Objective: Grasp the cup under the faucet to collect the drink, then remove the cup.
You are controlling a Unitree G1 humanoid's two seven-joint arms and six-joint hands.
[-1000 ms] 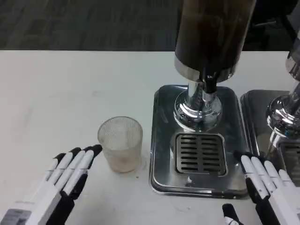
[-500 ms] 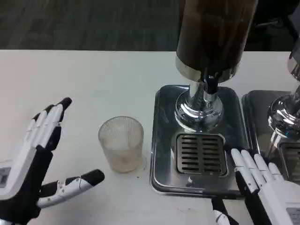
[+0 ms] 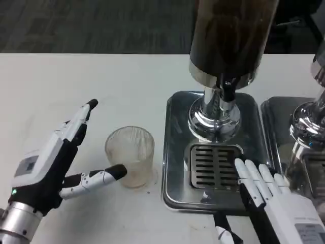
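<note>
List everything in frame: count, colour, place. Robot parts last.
cup: 1, clear ribbed, on table left of the tray, not under the faucet
drink dispenser: 1, dark tank on chrome column, standing on the tray
drip trays: 2, silver, with slotted grates, centre-right and partly cut off at right edge
second dispenser: 1, chrome, partly cut off at right edge
table: 1, white
left hand: 1, white and black, fingers spread beside the cup
right hand: 1, white and black, fingers over the tray's front

Even light, perhaps slightly soft.

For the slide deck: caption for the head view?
Open left hand approaching cup beside dispenser tray.
</note>
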